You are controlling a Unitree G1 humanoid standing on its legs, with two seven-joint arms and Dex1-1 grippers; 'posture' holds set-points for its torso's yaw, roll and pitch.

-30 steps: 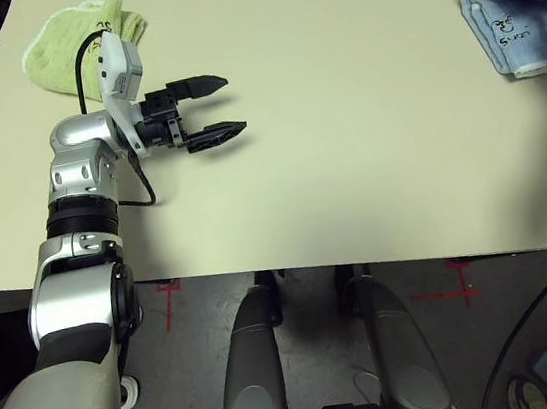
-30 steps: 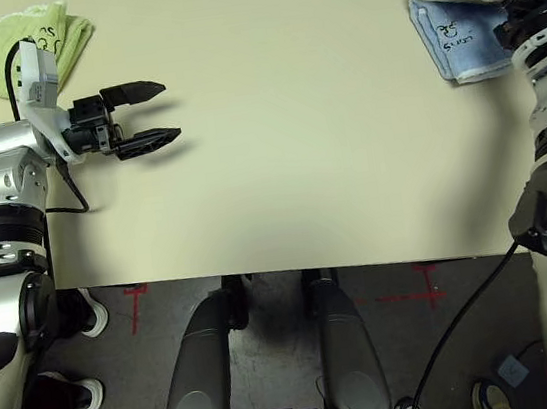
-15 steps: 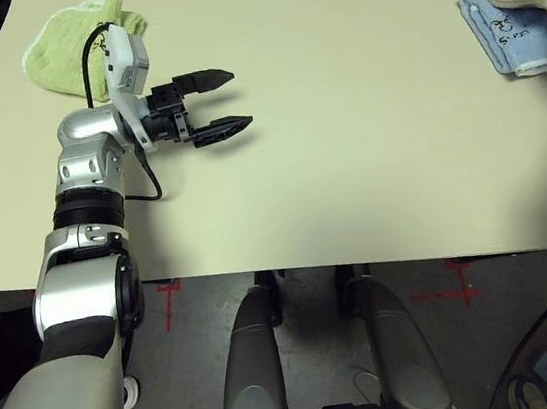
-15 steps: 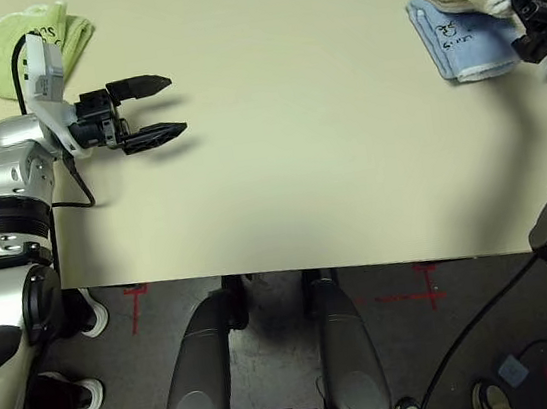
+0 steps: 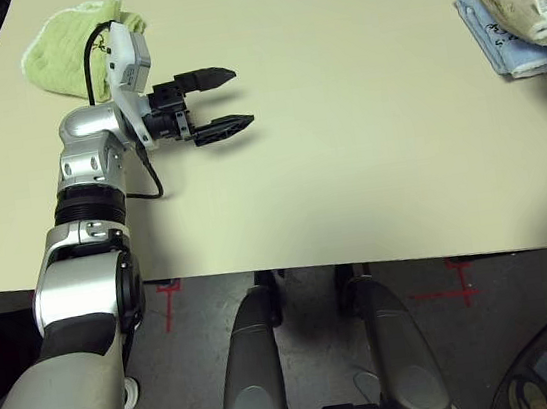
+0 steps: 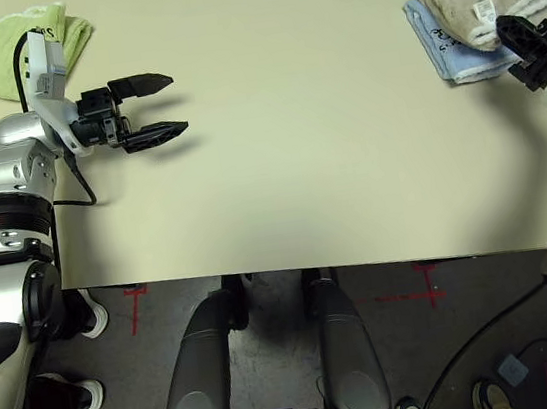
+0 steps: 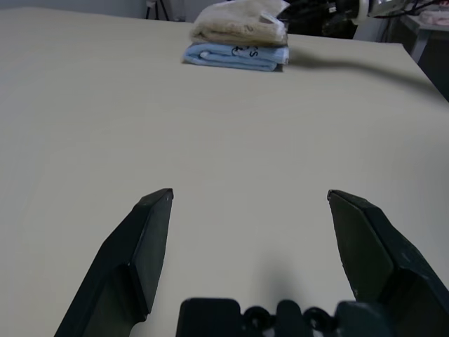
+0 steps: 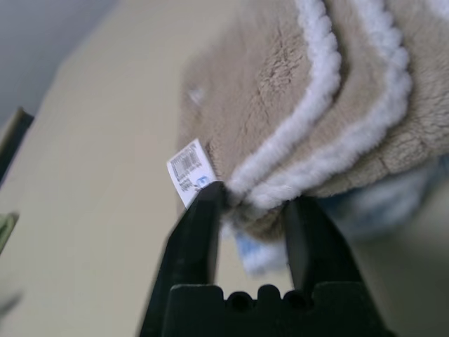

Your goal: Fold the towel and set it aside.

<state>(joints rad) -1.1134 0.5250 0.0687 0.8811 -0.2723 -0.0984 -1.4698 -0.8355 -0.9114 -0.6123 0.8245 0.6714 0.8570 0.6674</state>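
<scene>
Now right gripper (image 8: 251, 203) slightly open, fingers straddling the beige towel (image 6: 477, 0) edge, no firm grip; towel sits folded on the blue towel (image 6: 444, 41) at table's 2 o'clock. Left gripper (image 5: 221, 98) wide open, empty. Best widen fully, back straight out without dragging.

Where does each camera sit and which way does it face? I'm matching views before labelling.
Left and right eye views: on the head, looking down at the table; silver left forearm, left gripper, right gripper.
Left wrist view: along its open fingers, across to the beige towel stacked on the blue towel.
Right wrist view: close on the beige towel's edge between its fingers.
Shared: all see the beige towel.
</scene>
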